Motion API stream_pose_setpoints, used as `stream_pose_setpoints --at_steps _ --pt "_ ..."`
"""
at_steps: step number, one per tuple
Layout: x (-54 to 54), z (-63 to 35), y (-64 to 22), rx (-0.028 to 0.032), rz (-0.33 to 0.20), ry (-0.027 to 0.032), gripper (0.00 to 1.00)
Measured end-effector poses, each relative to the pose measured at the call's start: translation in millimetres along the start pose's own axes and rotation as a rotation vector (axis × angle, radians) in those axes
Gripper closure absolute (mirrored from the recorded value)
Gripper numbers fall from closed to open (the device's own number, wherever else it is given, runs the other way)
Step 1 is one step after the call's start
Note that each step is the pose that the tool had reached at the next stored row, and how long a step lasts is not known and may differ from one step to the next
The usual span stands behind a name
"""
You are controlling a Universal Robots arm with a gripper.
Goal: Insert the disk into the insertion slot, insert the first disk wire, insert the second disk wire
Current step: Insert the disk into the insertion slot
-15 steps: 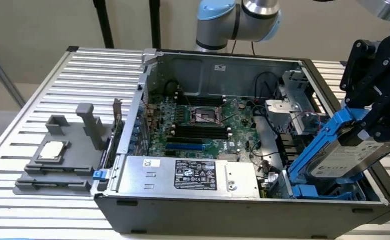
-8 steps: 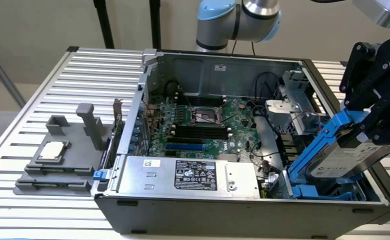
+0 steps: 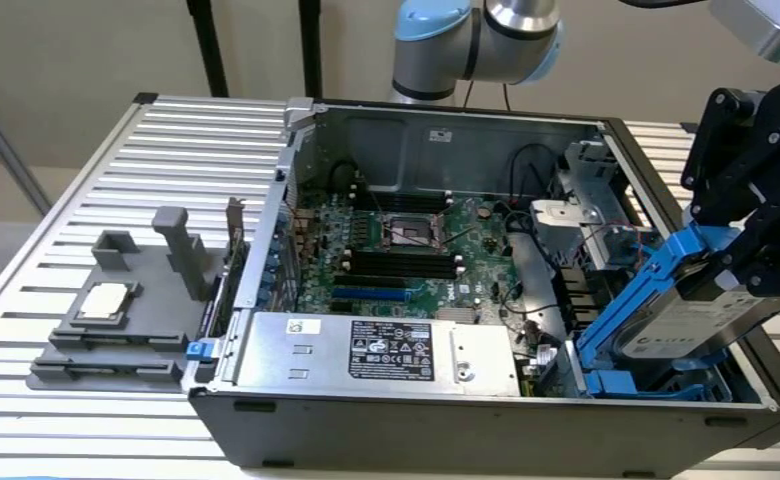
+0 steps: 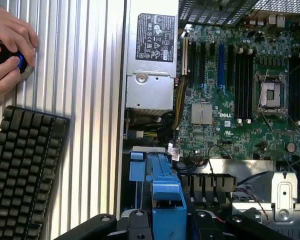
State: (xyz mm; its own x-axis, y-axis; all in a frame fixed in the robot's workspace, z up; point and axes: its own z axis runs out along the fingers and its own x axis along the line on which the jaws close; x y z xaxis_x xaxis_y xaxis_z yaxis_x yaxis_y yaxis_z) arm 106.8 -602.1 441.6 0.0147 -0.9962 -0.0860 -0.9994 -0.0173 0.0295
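Grips the disk (image 3: 694, 322) by its blue carrier in the pincer (image 3: 746, 264), clamped shut on it. Holds it tilted, upper end raised away from the power-supply box (image 3: 363, 350), lower end down at the insertion slot (image 3: 634, 386), just beside that box toward the exterior view's right.

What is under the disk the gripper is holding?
Under the tilted disk, held by the gripper, lies the insertion slot: its blue rails and tabs show. The disk covers the rest of it, so what lies deeper cannot be seen.
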Motion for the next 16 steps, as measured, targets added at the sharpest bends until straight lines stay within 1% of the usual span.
stream_pose_setpoints --at_steps 7,14,16 --pt "0.1 0.4 0.0 -0.0004 -0.002 -0.0004 0.67" --pt "0.1 0.8 0.6 -0.0028 -0.005 -0.0005 0.67" --pt "0.1 1.6 0.6 -0.0028 -0.006 -0.0014 0.67"
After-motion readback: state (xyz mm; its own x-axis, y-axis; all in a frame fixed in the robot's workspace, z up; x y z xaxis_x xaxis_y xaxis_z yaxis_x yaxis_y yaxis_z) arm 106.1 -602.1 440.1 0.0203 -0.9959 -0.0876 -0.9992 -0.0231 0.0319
